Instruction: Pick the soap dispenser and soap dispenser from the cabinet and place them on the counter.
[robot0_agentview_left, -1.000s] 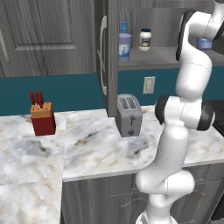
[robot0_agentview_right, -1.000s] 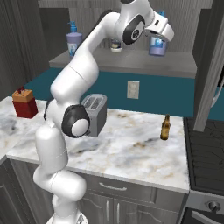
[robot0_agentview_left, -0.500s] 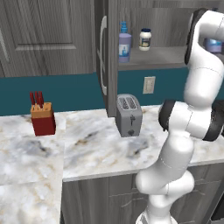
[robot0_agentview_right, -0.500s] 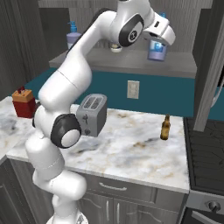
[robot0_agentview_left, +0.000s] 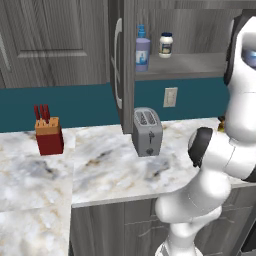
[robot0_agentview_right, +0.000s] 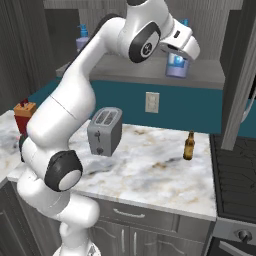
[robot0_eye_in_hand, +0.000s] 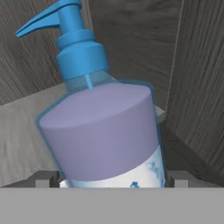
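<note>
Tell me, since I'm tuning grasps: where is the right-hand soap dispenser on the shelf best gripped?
Grip the soap dispenser around its lavender body, coming level from the cabinet's open front. It stands upright, and its sides look fairly straight there, whereas the blue pump is narrow and stepped. The open end effector already flanks the body.

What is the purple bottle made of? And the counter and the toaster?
The bottle looks like smooth plastic: soft purple body, see-through edge, blue pump. The counter looks like polished stone, maybe marble, from its white and grey veins. The toaster looks like dull grey metal, though it could be plastic. All of it is computer-drawn, so these are guesses from the look.
</note>
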